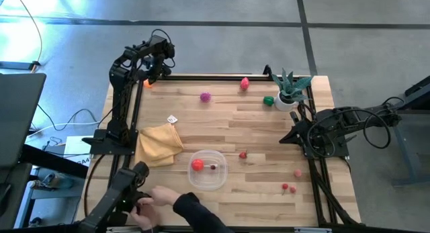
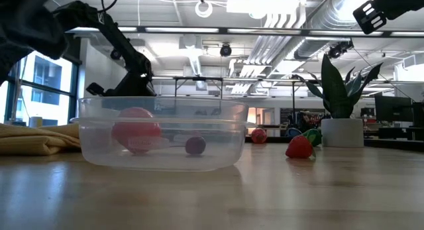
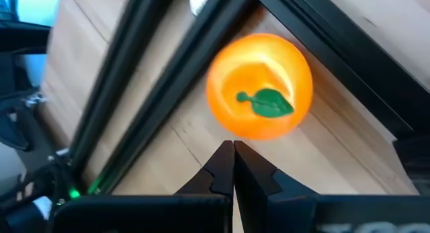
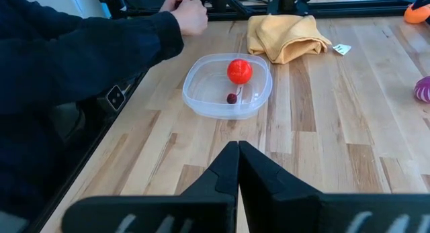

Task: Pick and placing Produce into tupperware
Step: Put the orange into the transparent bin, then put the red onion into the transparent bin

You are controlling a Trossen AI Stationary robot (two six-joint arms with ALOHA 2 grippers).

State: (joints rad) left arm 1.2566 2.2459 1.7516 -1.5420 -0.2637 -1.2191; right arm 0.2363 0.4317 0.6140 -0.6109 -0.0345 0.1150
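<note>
An orange toy fruit with a green leaf (image 3: 259,85) lies on the wood in the table's far left corner (image 1: 146,84), between black frame rails. My left gripper (image 3: 233,147) is shut, slanting down, its tips right at the orange's edge. The clear tupperware (image 1: 207,170) stands near the front middle and holds a red tomato (image 1: 197,164) and a small dark cherry (image 1: 213,167). Loose produce lies about: magenta (image 1: 205,97), red-pink (image 1: 244,83), green (image 1: 269,101), small red (image 1: 242,154), pink (image 1: 297,172), red cherries (image 1: 287,188). My right gripper (image 4: 238,147) waits shut at the right edge. My left gripper stands with its shut fingertips (image 3: 225,152) right at the orange's near side (image 3: 236,133), coming slanting down from above. Whether the tips touch the fruit I cannot tell. The orange rests on the table.
A mustard-yellow cloth (image 1: 160,144) lies left of the tupperware. A potted plant (image 1: 290,92) stands at the far right. A person's hand (image 1: 161,195) and dark sleeve (image 1: 195,209) reach in at the front left. Black frame rails (image 3: 168,78) close in the orange.
</note>
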